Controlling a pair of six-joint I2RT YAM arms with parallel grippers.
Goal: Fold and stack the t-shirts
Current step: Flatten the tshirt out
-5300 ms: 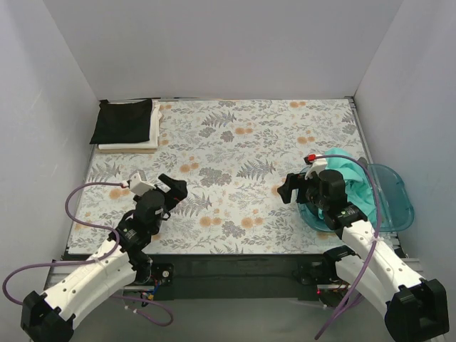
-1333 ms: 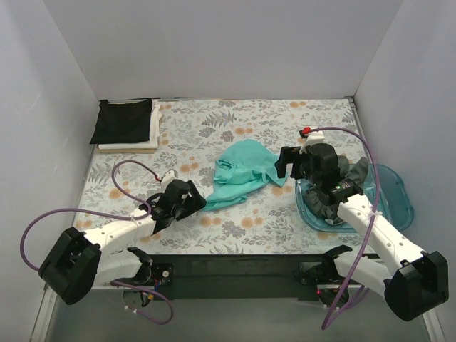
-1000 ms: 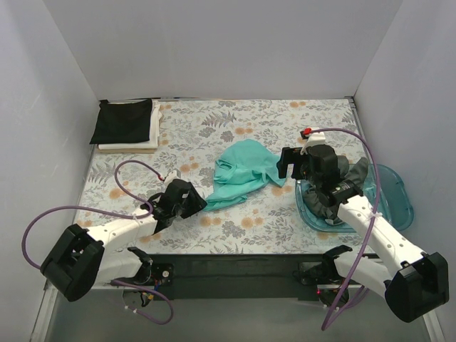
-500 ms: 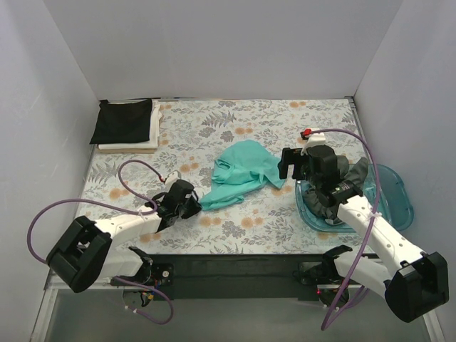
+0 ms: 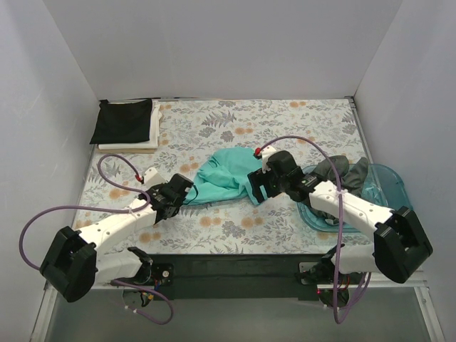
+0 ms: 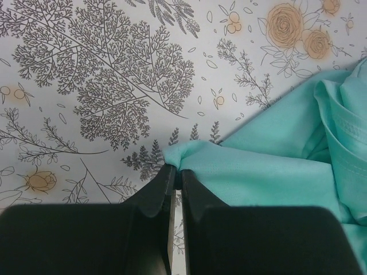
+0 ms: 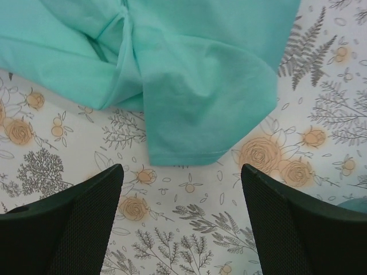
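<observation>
Teal t-shirt [image 5: 224,182] lies crumpled near the blue tray [image 5: 399,203], on its table-centre side. A dark grey t-shirt [image 5: 335,171] is heaped in the tray.

Left gripper [image 6: 175,177] is pinched on a thin corner of the teal t-shirt, on the side away from the tray. Right gripper [image 7: 179,169] is spread wide and empty above the hem nearer the tray.

Risks: the shallow pinch may slip under tension, and the overlapping layers may be grabbed together, locking in creases.

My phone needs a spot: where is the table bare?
Bare tablecloth: the far strip right of the folded t-shirts, and the near strip before the teal t-shirt. Crowded: around it, with left gripper and right gripper, and the tray.
</observation>
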